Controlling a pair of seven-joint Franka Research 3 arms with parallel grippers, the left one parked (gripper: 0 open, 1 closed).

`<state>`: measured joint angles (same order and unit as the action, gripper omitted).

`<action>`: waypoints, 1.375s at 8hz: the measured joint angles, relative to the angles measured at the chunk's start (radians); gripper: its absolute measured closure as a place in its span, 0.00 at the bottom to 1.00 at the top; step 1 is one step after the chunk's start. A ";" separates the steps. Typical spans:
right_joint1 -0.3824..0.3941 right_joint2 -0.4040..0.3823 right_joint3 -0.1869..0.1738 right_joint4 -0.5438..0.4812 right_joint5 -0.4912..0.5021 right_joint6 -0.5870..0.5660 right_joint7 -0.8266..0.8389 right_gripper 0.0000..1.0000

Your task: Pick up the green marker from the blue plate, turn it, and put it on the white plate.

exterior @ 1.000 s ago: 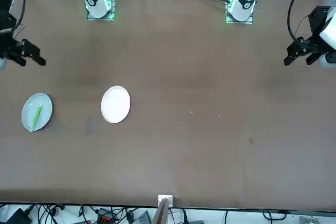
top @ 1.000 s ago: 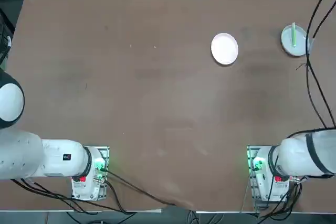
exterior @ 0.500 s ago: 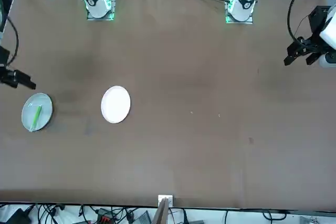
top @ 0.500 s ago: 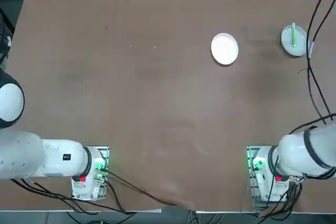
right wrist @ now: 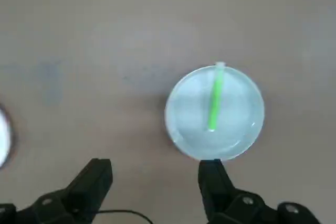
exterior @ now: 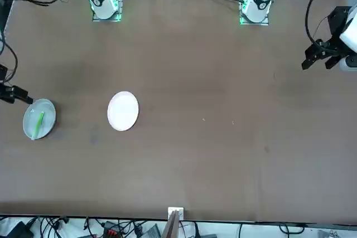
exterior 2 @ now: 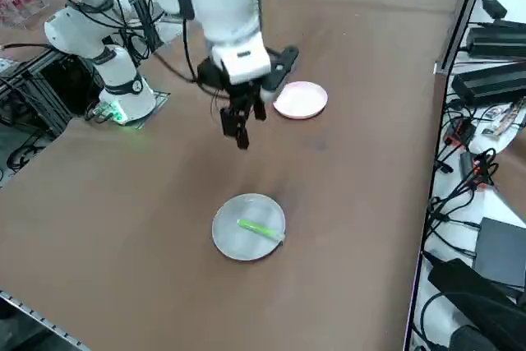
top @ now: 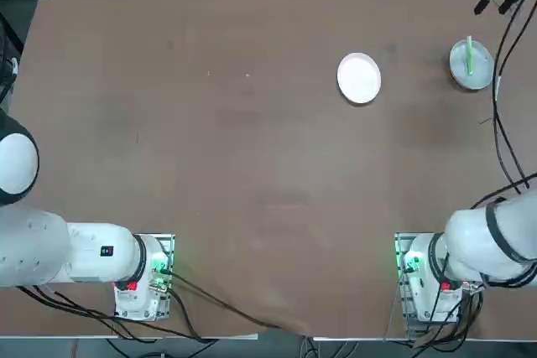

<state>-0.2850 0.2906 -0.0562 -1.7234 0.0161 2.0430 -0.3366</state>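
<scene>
Worktop [top: 252, 157]: brown, flat, carries all task items.

My right arm [exterior 2: 218, 2]: reaches out over the far right part of the worktop, wrist pointing down.

White plate [top: 359, 78]: sits on the worktop, far half, right of centre. Nothing on it. Also seen in front view [exterior: 122, 111] and right side view [exterior 2: 301, 99].

Blue plate [top: 460, 73]: near the worktop's right edge, well apart from the white plate. Seen in front view [exterior: 47, 121], right side view [exterior 2: 230, 240] and wrist view [right wrist: 181, 124].

My jaws [exterior 2: 241, 127]: open, gripping nothing. They hang above the worktop, clear of the surface, near the blue plate but not over its middle. In wrist view [right wrist: 155, 174] both fingers [right wrist: 94, 179] stand apart, w/ bare worktop between them; one fingertip is just beside the plate's rim. In front view they show at the picture's left edge [exterior: 14, 93], just beside the plate.

Green marker [top: 470, 57]: lies flat on the blue plate, across its middle, one end reaching the rim. Untouched by my jaws. Ref. front view [exterior: 38, 124], right side view [exterior 2: 259, 228], wrist view [right wrist: 214, 100].
</scene>
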 joint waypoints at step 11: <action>-0.062 0.153 0.000 -0.147 0.000 0.399 -0.035 0.03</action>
<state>-0.3467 0.4435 -0.0562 -1.8704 0.0160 2.4421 -0.3712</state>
